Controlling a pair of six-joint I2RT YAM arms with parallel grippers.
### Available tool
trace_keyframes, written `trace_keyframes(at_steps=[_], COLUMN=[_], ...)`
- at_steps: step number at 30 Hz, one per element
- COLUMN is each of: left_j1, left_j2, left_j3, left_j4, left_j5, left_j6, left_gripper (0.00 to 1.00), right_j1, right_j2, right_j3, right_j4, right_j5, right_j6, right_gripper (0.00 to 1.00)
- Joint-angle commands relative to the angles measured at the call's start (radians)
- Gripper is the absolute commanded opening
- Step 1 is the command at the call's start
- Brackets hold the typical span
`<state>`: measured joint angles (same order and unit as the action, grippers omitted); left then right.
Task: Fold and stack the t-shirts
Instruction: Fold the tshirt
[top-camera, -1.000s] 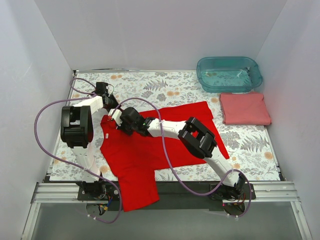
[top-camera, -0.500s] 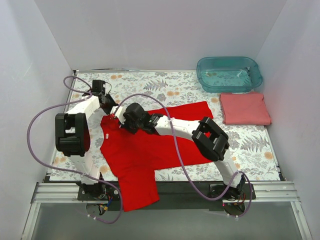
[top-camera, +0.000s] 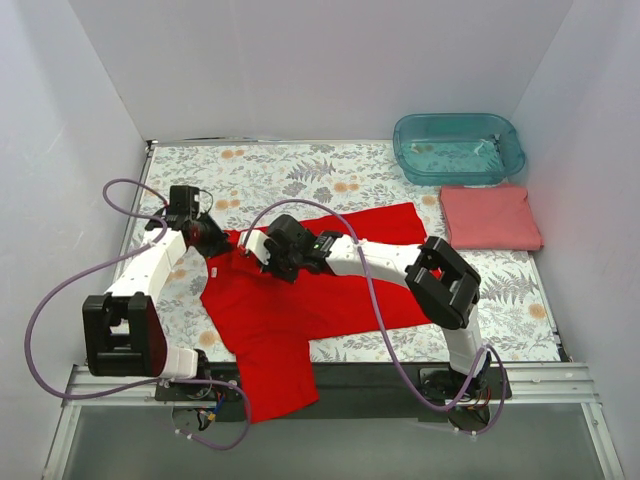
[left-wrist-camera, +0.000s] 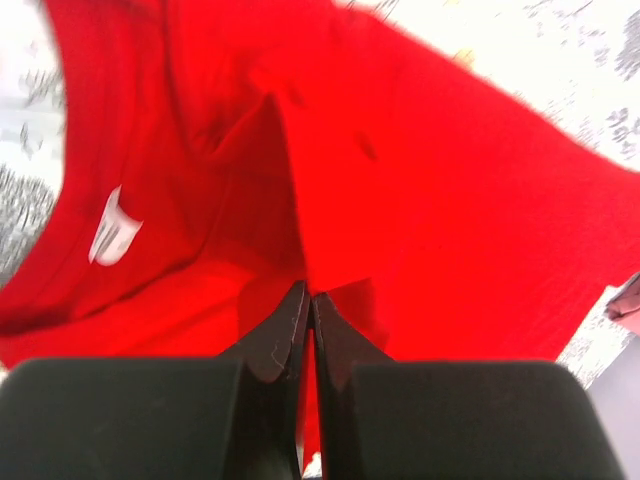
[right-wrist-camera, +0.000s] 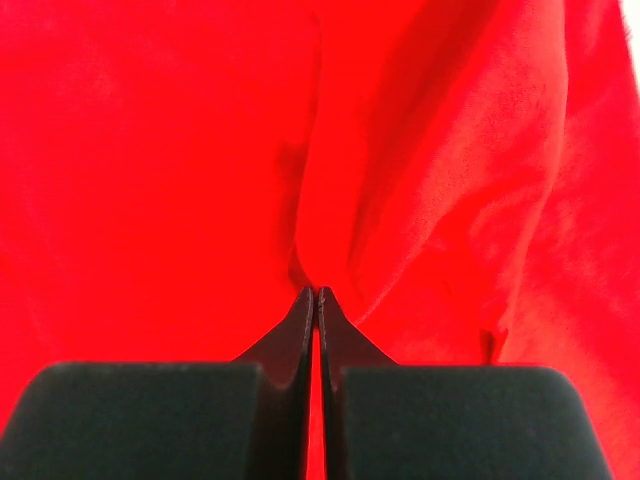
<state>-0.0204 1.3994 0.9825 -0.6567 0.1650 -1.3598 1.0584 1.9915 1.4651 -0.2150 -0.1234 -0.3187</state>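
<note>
- Judging from how things lie, the task is about half done: one shirt is finished and the other is barely begun.
- The pink shirt (top-camera: 490, 217) lies folded to a flat rectangle at the far right of the bench (top-camera: 300, 170), just in front of the tub (top-camera: 458, 148). It looks ready to serve as the base of the stack.
- The red shirt (top-camera: 300, 300) is spread out in the middle of the bench, close beside the pink one. Its collar end is to the left, and one sleeve hangs over the near edge.
- The far side of the red shirt is being folded in, leaving a straight far edge with no sleeve sticking out, and loose ridges of cloth near the collar.
- The left hand (top-camera: 218, 240) is at the shirt's far left corner. In its wrist view the fingers (left-wrist-camera: 290, 325) are pressed together, with a ridge of red cloth rising from between the tips, so it seems to pinch the shirt. A white label (left-wrist-camera: 113, 227) shows inside the collar nearby.
- The right hand (top-camera: 252, 244) is just beside the left, over the same end. Its fingers (right-wrist-camera: 300, 325) are likewise closed tight on a pleat of red cloth.
- What is left, as I judge it: folding the near sleeve in, folding the body down to a rectangle, and setting it on the pink shirt.
</note>
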Motion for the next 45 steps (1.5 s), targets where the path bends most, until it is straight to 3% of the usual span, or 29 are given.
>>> trace_keyframes(at_steps=[1,17,29,42,45], left_j1=[-0.003,-0.003,-0.003,-0.004,-0.003], left_j2=[-0.080,-0.223,-0.255,-0.267,-0.278], left_j3=[-0.050,-0.154,-0.304,-0.398,-0.416], left_j4=[-0.060,-0.218,-0.155,-0.150,-0.147], left_j5=[0.010,0.036,0.149,0.177,0.176], left_j6=[-0.016,-0.035,-0.085,-0.101,-0.108], left_gripper=[0.00,0.00,0.00,0.00,0.03], right_j1=[-0.006,-0.003,-0.005,-0.005,-0.005], right_j2=[-0.079,-0.069,-0.042,-0.011,0.012], right_j3=[-0.005,0.032,0.098,0.107,0.112], right_j4=[-0.063,-0.218,-0.322,-0.402,-0.425], right_j5=[-0.031,-0.085,-0.016,-0.024,-0.030], right_j6=[-0.022,-0.057,-0.118,-0.155,-0.151], right_gripper=[0.01,0.01,0.01,0.01,0.21])
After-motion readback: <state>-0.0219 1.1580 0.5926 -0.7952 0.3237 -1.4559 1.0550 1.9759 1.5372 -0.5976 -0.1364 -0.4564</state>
